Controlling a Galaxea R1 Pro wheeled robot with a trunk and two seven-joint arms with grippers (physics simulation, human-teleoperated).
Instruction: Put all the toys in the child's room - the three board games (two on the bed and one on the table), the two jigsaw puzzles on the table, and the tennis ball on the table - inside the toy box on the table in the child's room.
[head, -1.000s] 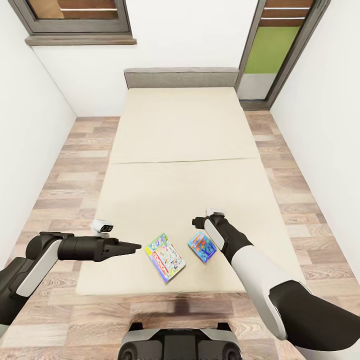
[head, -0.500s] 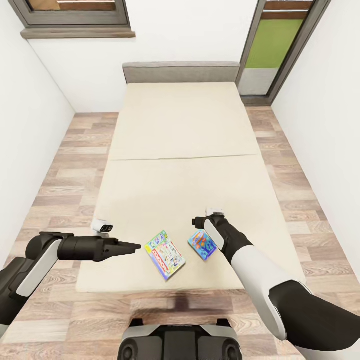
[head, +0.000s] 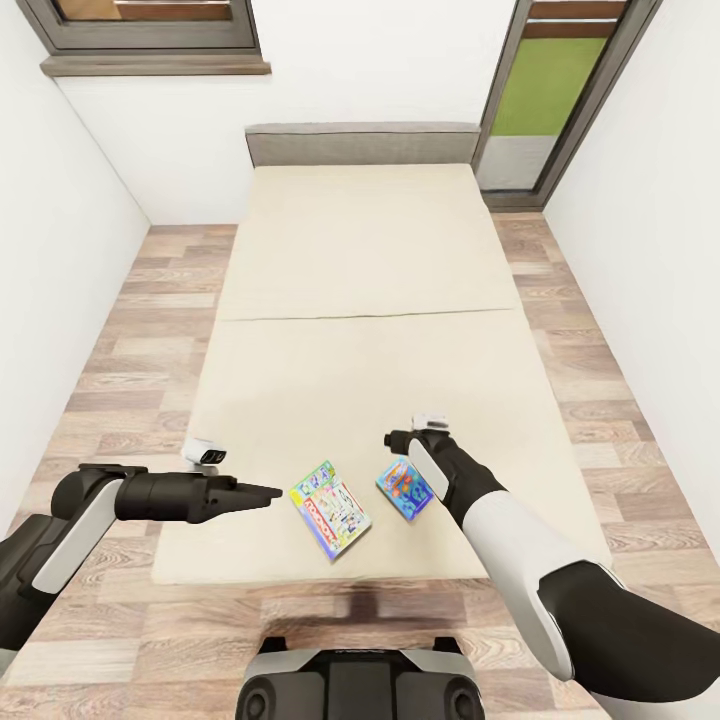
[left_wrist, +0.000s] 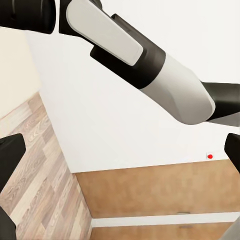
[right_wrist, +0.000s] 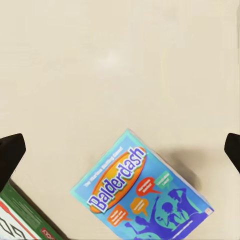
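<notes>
Your right end effector (right_wrist: 120, 150) hovers, jaws spread, over the blue flat board game box (head: 404, 489) at lower centre on the beige bed (head: 360, 260). Next, lower and grip it; left end effector (head: 262, 493) looks open.

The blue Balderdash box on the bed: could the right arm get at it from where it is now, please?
Probably yes. The right gripper hangs above the mattress just beyond the blue Balderdash box, jaws open, with only bare bedding between them.

"Balderdash" on blue board game (right_wrist: 142, 192) cover, slanted toward 1 o'clock; smaller print unreadable.
</notes>
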